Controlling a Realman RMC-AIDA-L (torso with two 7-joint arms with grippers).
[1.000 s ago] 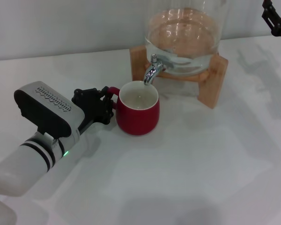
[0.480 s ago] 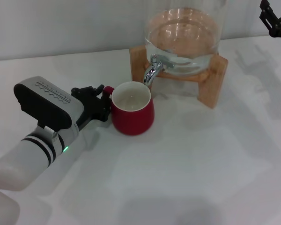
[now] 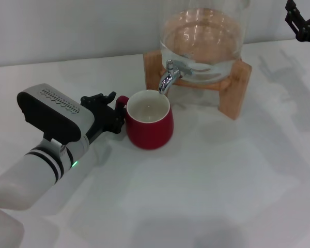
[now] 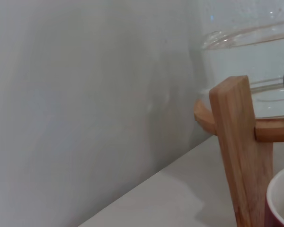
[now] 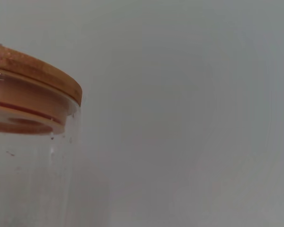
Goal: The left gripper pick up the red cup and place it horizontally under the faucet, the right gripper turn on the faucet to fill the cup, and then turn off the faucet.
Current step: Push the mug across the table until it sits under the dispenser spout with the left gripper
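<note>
The red cup [image 3: 150, 125] stands upright on the white table, its off-white inside showing, with its far rim just below the faucet's spout [image 3: 167, 80]. My left gripper [image 3: 112, 110] sits at the cup's left side, its black fingers opening at the red loop handle. The cup's rim also shows at the edge of the left wrist view [image 4: 281, 198]. The faucet's lever is upright and no water stream shows. My right gripper [image 3: 301, 20] hangs high at the far right, away from the faucet and only partly in view.
The glass dispenser [image 3: 202, 39] holds water and rests in a wooden stand [image 3: 233, 88] at the back of the table. Its wooden lid [image 5: 35, 71] shows in the right wrist view. A grey wall runs behind. White table surface lies in front of the cup.
The cup was upright under the spout half a second ago too; it has barely moved. The right gripper barely moved.
</note>
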